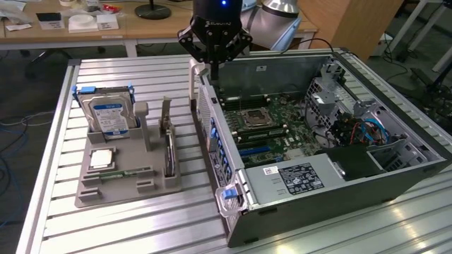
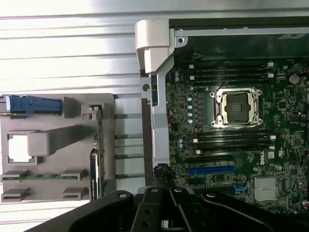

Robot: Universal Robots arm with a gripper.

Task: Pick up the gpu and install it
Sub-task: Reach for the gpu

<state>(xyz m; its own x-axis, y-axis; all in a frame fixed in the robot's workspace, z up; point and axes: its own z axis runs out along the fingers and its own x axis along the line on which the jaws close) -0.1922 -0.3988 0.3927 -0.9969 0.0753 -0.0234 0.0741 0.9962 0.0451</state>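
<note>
You had a slatted aluminium table [image 1: 120, 227] under the work – glare on its ribs. Behind it stood a wooden desk [image 1: 141, 29] carrying white boxes [image 1: 83, 22] and a black round stand base [image 1: 153, 11]. A wooden cabinet [image 1: 353, 24] stood at the exterior view's right. The floor [image 1: 32, 84] was dark, with blue cables [image 1: 8, 159] trailing at the exterior view's left.
</note>
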